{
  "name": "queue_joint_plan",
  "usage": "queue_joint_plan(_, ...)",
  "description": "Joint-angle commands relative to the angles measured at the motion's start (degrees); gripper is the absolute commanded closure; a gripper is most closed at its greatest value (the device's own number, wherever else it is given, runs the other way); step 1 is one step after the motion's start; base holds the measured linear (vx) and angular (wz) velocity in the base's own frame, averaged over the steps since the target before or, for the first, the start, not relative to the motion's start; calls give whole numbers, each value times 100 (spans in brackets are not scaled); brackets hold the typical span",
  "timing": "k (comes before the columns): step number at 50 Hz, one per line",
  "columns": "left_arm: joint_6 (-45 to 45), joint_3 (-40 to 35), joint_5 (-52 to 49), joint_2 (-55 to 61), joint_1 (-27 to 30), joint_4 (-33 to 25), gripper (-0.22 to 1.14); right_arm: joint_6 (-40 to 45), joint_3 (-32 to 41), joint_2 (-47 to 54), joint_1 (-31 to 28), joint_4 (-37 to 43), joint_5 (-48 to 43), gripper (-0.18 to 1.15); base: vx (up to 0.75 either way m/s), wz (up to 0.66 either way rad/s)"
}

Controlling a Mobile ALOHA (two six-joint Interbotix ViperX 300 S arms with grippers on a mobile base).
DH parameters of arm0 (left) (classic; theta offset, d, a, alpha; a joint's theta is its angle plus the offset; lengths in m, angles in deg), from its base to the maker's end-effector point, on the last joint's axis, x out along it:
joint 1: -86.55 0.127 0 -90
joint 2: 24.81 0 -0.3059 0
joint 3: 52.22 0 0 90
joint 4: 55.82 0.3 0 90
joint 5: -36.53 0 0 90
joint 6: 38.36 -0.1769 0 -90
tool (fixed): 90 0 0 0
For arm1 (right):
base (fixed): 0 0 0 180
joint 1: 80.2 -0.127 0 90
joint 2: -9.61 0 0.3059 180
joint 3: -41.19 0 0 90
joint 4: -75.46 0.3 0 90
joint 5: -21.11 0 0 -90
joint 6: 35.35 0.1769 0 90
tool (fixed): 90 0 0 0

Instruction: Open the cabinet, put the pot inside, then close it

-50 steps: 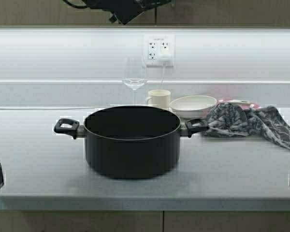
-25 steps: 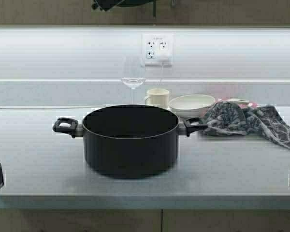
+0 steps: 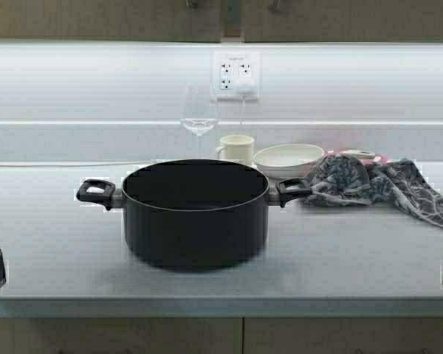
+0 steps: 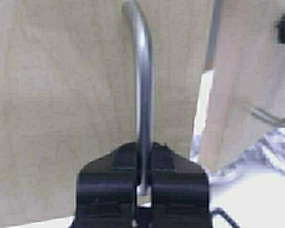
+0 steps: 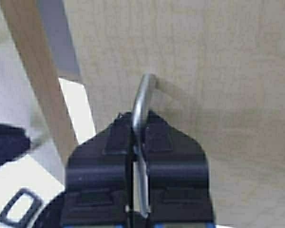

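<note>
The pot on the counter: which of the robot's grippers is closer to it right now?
The left one, as far as I can tell. Left gripper and right gripper each clamp a cabinet door handle, up above the pot.

1. Showing no readable text, brand, number or sign on anything in any view.
2. Carrying a faint mark at the top of the wall outlet (image 3: 235, 74), too small for reading.

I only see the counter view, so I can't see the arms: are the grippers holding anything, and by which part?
Left gripper clamps the curved metal handle of the tan wood-grain cabinet's left door; right gripper clamps the right door's handle.
</note>
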Motion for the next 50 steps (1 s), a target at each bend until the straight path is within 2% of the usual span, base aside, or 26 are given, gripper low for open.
queue_joint_plan(1,-70,-123,-246,-809,510,18,88,0,0,-598,290,-114,149,91,-2,-4)
queue_joint_plan(12,-79,149,-483,-1213,650,18,88,18,-290,-1011,642,-264,633,91,-4,-2)
queue_joint_plan(25,-97,343,-633,-1380,782,26,88,35,-308,-1213,1178,-483,1178,91,-9,1)
queue_joint_plan(50,-62,404,-1230,-1758,1380,272,88,44,-527,-1415,2109,-791,1644,91,-12,1)
